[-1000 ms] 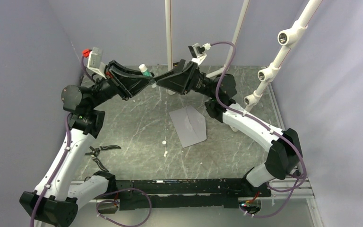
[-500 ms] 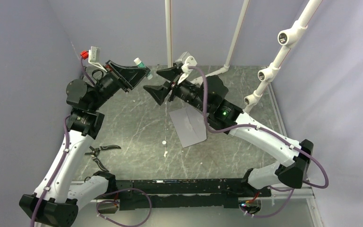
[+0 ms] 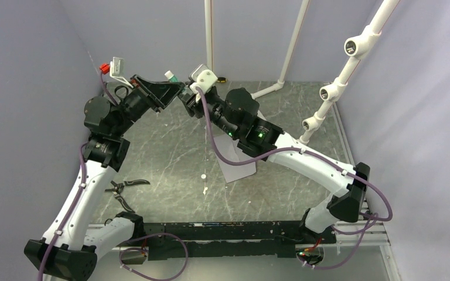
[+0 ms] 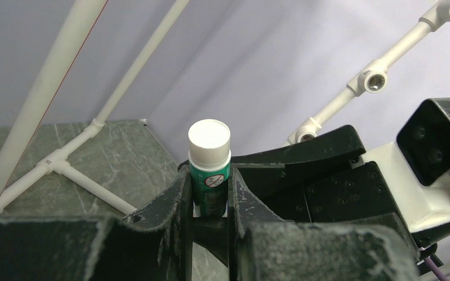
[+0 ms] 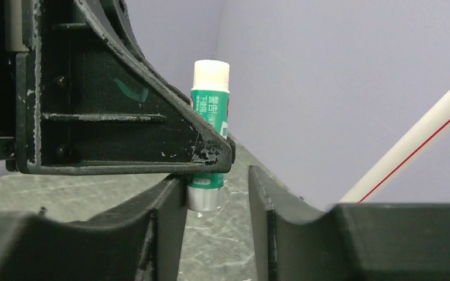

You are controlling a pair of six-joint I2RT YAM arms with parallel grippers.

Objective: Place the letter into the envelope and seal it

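Observation:
My left gripper (image 3: 174, 89) is shut on a green glue stick with a white cap (image 3: 170, 76), held up at the back of the table; the left wrist view shows the stick (image 4: 210, 170) clamped between my fingers (image 4: 179, 205). My right gripper (image 3: 187, 103) is open, and its jaws stand either side of the stick's silver bottom end (image 5: 205, 198), which lies against one finger with a gap to the other. The grey envelope (image 3: 238, 168) lies flat mid-table, partly under the right arm. The tan letter is not in view.
White pipe frames stand at the back (image 3: 210, 35) and the right (image 3: 338, 82). Small white bits (image 3: 203, 175) lie on the marbled table (image 3: 170, 152). A black hand tool (image 3: 126, 186) lies at the left. Walls close in on both sides.
My right arm has turned its gripper beside the left gripper, bringing its open jaws to the stick's bottom end. My left gripper drew back slightly, still holding the stick.

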